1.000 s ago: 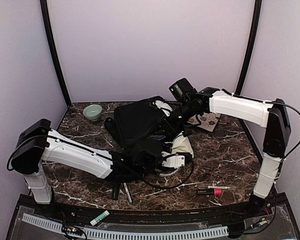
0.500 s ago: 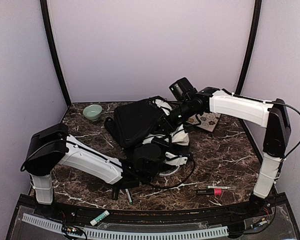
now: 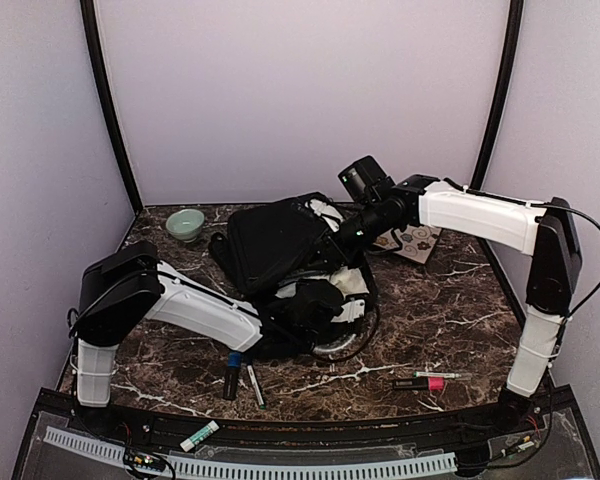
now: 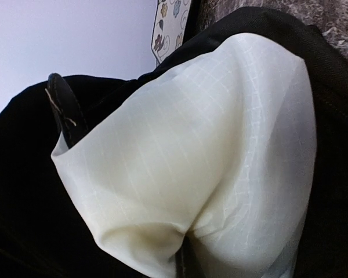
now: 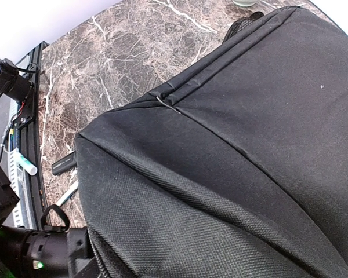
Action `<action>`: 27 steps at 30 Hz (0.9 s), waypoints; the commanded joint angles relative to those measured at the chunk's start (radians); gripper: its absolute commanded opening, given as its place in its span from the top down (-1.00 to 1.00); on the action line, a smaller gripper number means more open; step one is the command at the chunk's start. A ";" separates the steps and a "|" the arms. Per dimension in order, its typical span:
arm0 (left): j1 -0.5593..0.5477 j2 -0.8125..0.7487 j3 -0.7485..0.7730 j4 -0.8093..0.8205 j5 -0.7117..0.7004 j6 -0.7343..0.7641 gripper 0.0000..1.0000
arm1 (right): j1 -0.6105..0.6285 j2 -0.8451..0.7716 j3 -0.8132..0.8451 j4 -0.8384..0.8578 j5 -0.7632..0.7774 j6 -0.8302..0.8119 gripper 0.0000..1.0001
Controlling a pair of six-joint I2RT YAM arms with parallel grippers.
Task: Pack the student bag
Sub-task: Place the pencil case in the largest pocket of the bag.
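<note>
Since a second ago the left arm [image 3: 195, 310] has swung inward, and its clenched left claw [image 3: 328, 302] now sits at the mouth of the student bag [image 3: 275, 240]. The bag lies mid-bench [image 3: 440, 300], long axis left-right, with its cream lining [image 4: 209, 162] facing right. The right claw [image 3: 342, 238] is at the far rim; whether it grips, I cannot tell.

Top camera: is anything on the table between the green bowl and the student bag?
No. In the top view only bare marble tabletop separates the green bowl from the student bag. The two sit apart.
</note>
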 commanded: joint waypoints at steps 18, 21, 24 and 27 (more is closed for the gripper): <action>0.063 0.125 0.081 -0.188 -0.142 0.003 1.00 | -0.009 -0.068 -0.036 0.075 -0.025 0.003 0.06; 0.060 0.136 0.139 -0.371 -0.077 -0.153 1.00 | -0.009 -0.075 -0.039 0.078 -0.032 0.005 0.05; 0.053 0.136 0.208 -0.598 0.034 -0.355 0.96 | -0.009 -0.075 -0.038 0.074 -0.047 0.008 0.05; 0.042 0.131 0.231 -0.767 0.164 -0.488 0.74 | -0.009 -0.078 -0.038 0.072 -0.059 0.007 0.05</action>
